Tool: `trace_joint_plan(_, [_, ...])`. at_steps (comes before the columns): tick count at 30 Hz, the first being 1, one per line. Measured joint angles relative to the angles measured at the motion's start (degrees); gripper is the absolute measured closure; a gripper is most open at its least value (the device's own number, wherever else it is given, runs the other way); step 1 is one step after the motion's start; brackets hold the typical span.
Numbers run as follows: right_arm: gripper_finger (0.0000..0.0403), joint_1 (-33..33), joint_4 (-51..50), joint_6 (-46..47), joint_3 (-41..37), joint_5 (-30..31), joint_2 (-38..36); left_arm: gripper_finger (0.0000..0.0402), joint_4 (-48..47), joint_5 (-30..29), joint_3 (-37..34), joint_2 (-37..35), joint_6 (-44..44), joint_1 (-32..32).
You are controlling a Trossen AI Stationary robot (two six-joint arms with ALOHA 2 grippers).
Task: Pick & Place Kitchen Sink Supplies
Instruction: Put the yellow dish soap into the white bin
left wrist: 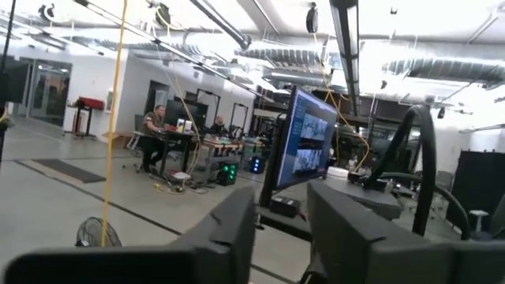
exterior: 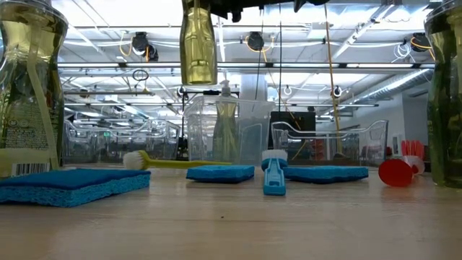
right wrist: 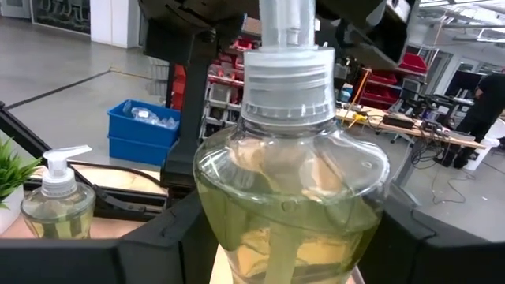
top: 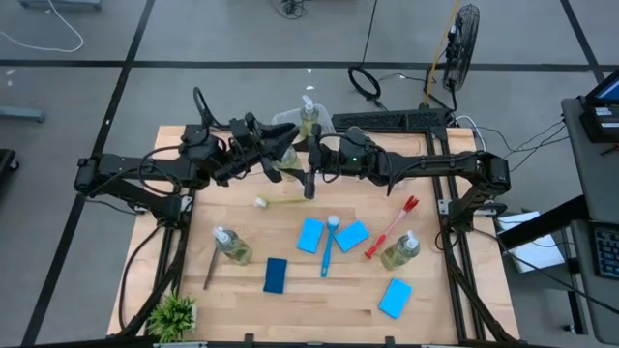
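Observation:
A clear bottle (right wrist: 288,189) of yellow-green liquid with a white pump top hangs high above the table's far middle, and also shows in the low view (exterior: 198,43). My right gripper (right wrist: 288,244) is shut on its body. My left gripper (left wrist: 280,213) is open. Its dark fingers (right wrist: 189,39) stand on either side of the pump neck, apart from it. Another bottle (top: 308,114) stands in a clear bin (top: 324,123) at the far edge. Two more bottles (top: 230,246) (top: 401,249) stand on the table among several blue sponges (top: 310,235). My right gripper pinches the bottle's round body (right wrist: 221,229), just under its shoulder, between its two fingers, one on each side. The fingers come in about level from the table's right. The bottle stands upright in the hold, pump up, lifted well clear of the table.
Brushes lie on the wood: a blue one (top: 329,246), a red one (top: 392,227), a yellow-green one (top: 280,203) and a dark one (top: 211,269). A small potted plant (top: 174,314) stands at the near left corner. Bare wood lies along the near edge.

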Motion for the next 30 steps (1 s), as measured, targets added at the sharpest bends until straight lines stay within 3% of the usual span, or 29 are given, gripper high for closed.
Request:
trace_joint_plan(7, [0.0199, -0.32, -0.26, -0.95, 0.00, 3.36, -0.66, 0.0178, -1.29, -3.75, 0.02, -1.95, 2.50, 0.00])
trace_joint_plan(13, [0.0199, -2.27, -0.05, -0.99, 0.00, 3.33, -1.51, 0.0126, -4.81, -6.10, 0.02, -4.98, 4.65, -0.04])
trace_joint_plan(21, [0.0199, -7.71, 1.39, -0.80, 0.02, 5.08, -2.29, 0.0093, -13.91, -11.05, 0.02, -9.80, 5.66, -0.55])
trace_joint_plan(30, [0.0199, -12.86, 6.98, 7.50, 0.02, 3.05, -1.71, 0.0088, -24.44, -12.17, 0.00, -11.74, 5.73, -0.59])
